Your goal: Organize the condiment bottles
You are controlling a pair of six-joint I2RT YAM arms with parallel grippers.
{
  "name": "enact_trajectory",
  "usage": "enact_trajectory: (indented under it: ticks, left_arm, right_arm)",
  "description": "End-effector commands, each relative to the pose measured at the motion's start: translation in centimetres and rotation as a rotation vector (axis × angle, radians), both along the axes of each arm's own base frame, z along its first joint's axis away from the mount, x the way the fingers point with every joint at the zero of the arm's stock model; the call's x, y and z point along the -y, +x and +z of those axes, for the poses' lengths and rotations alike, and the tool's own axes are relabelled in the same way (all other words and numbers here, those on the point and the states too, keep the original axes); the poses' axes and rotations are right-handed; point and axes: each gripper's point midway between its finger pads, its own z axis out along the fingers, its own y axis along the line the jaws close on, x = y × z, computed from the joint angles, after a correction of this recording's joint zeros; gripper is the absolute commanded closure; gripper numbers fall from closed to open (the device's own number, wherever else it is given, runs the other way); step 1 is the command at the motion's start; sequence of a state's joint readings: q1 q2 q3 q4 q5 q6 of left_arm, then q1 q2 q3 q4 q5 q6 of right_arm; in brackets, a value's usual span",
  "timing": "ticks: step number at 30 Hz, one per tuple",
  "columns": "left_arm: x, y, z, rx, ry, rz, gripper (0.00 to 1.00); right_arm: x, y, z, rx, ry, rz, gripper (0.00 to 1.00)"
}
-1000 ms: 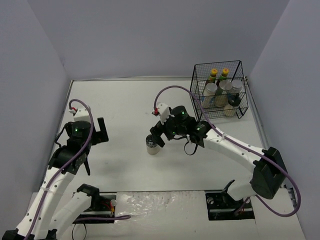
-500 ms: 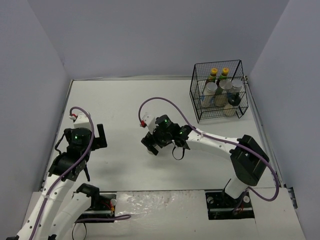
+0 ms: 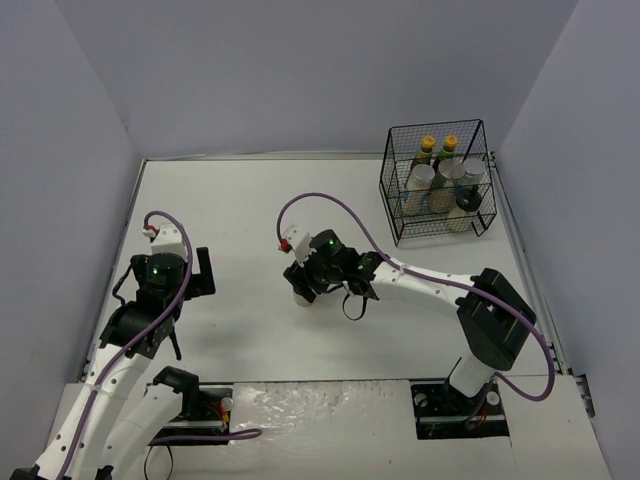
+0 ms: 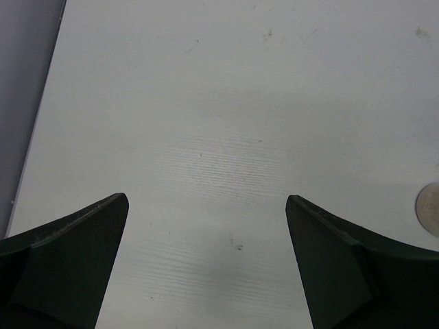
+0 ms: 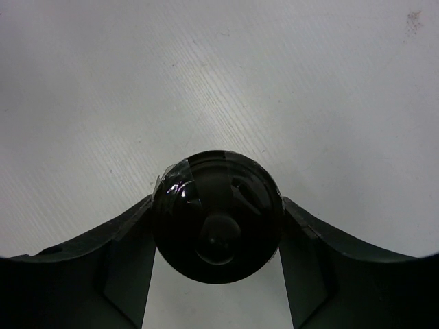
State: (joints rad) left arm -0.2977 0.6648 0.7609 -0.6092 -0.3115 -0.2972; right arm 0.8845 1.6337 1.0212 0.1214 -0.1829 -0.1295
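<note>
Looking down from above, the right fingers point(image 3: 310, 281) are lowered over a black-capped shaker point(image 3: 301, 298) that stands in the middle of the worktop point(image 3: 230, 200). It is well apart from the wire basket point(image 3: 436, 127) in the far right corner, where the other bottles point(image 3: 421, 186) stand upright.

The left wrist view shows the left fingers point(image 4: 68, 267) spread wide above bare worktop.

In the right wrist view, the shaker's round cap fills the gap, with a finger pressed against each side, clamped on it.

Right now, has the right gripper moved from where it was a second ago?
Yes. The right gripper has shifted left, away from the wire basket, and now has the shaker between its fingers.
</note>
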Motion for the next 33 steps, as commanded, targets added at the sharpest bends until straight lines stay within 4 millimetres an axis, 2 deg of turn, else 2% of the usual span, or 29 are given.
enact_trajectory:
  ticks: [1,5,8,10,12,13,14,16,18,24,28,33]
  left_arm:
    - [0.1,1.2,2.3,0.079,-0.009,0.003,0.03]
    - [0.1,1.2,2.3,0.080,-0.010,0.001,0.03]
    - [0.1,1.2,2.3,0.081,-0.012,0.000,0.03]
    - [0.2,1.2,2.3,0.080,-0.014,-0.004,0.03]
    - [0.3,1.3,2.3,0.080,-0.019,-0.009,0.03]
    - [0.4,1.3,2.3,0.081,-0.020,-0.011,0.03]
    - [0.4,1.3,2.2,0.079,-0.020,-0.011,0.03]
    - [0.4,1.3,2.3,0.081,-0.020,-0.010,0.03]
    - [0.4,1.3,2.2,0.077,-0.019,-0.010,0.03]
    - [0.4,1.3,2.2,0.072,-0.021,-0.013,0.03]
    - [0.4,1.2,2.3,0.079,-0.021,-0.012,0.03]
    - [0.4,1.2,2.3,0.080,-0.020,-0.012,0.03]
  right_arm:
    - [0.2,1.4,1.9,0.065,0.043,-0.049,0.75]
    - [2.8,3.0,5.8,0.101,0.121,-0.160,0.98]
    - [6.3,5.1,10.0,0.162,0.201,-0.281,1.00]
    - [8.5,6.3,11.9,0.202,0.222,-0.353,1.00]
    - [13.0,8.4,14.8,0.266,0.243,-0.494,1.00]
    - [15.2,9.2,15.5,0.278,0.251,-0.563,1.00]
    - [15.4,9.2,16.1,0.279,0.267,-0.574,1.00]
    - [20.0,11.2,17.7,0.293,0.305,-0.721,1.00]
    - [23.4,12.4,18.3,0.300,0.319,-0.828,1.00]
    - [29.4,15.2,19.0,0.284,0.345,-1.015,1.00]
    - [31.8,17.2,18.4,0.278,0.326,-1.077,1.00]
    - [33.1,19.4,18.5,0.316,0.307,-1.102,1.00]
